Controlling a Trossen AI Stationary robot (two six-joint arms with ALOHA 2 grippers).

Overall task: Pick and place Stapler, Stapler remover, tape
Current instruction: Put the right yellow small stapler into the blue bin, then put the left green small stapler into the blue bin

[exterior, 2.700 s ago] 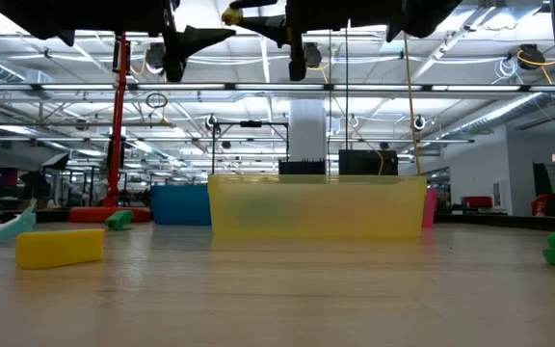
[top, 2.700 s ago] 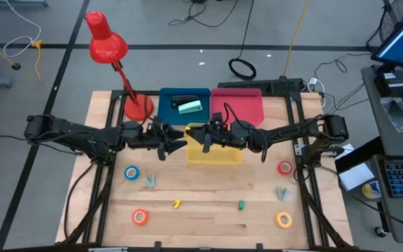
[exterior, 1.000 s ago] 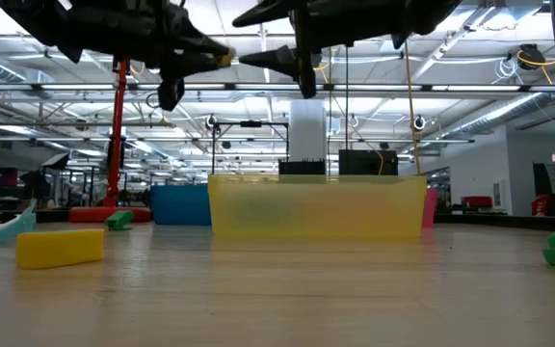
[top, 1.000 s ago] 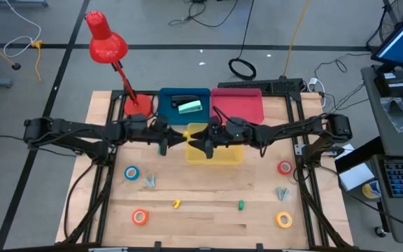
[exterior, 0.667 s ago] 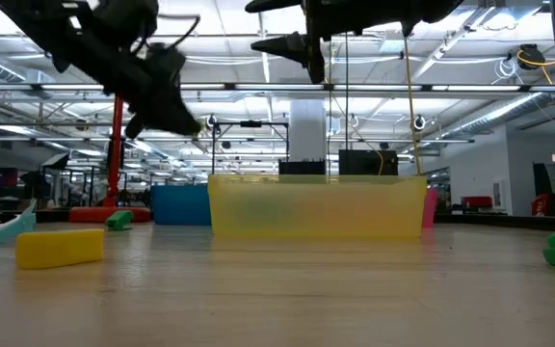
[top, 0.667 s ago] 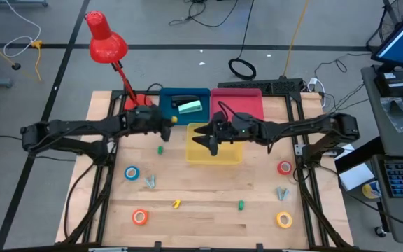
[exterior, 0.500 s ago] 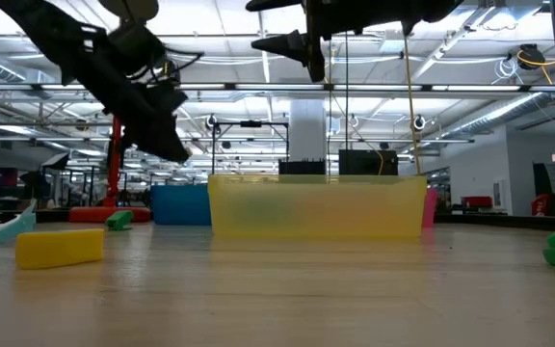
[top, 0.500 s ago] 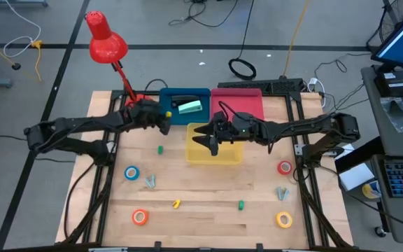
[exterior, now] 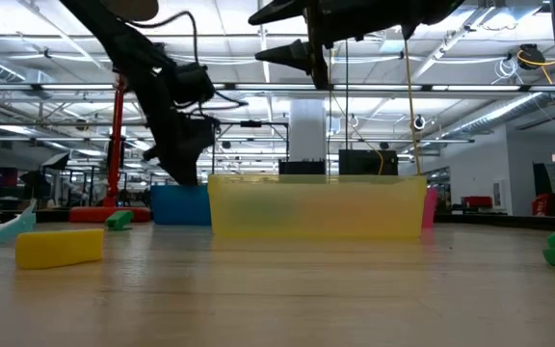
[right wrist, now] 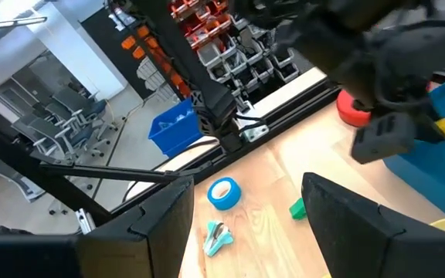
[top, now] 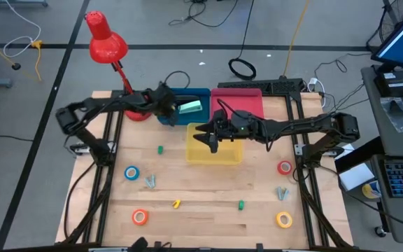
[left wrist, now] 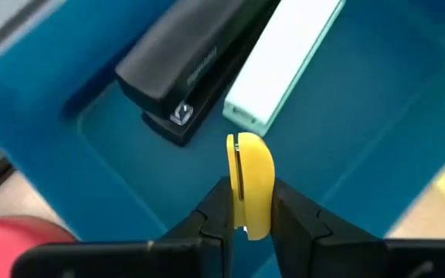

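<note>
– Status of the left gripper [left wrist: 249,205]?
– It hangs over the blue bin [top: 203,94] at the back of the table, fingers [left wrist: 216,210] closed tight on a small yellow stapler [left wrist: 250,181], which stands up between them.
– What lies in that bin?
– A black stapler [left wrist: 191,62] and a mint-green stapler [left wrist: 284,58], side by side and touching. The yellow one is above the bin floor, near their ends, touching neither.
– And the right gripper [top: 208,140]?
– Above the yellow bin [top: 215,159], which sits just in front of the blue one. Its fingers [right wrist: 161,224] are spread wide with nothing between them.
– Where is the tape?
– All four rolls lie flat on the wood. The blue tape roll [top: 131,173] and orange tape roll [top: 140,217] are on the left arm's side, the red tape roll [top: 284,167] and yellow tape roll [top: 284,220] on the right arm's side.
– Staple removers?
– One staple remover [top: 150,182] lies just beside the blue roll, another remover [top: 280,192] between the red and yellow rolls.
– Anything else?
– A red desk lamp [top: 107,38] at the table's back left corner
</note>
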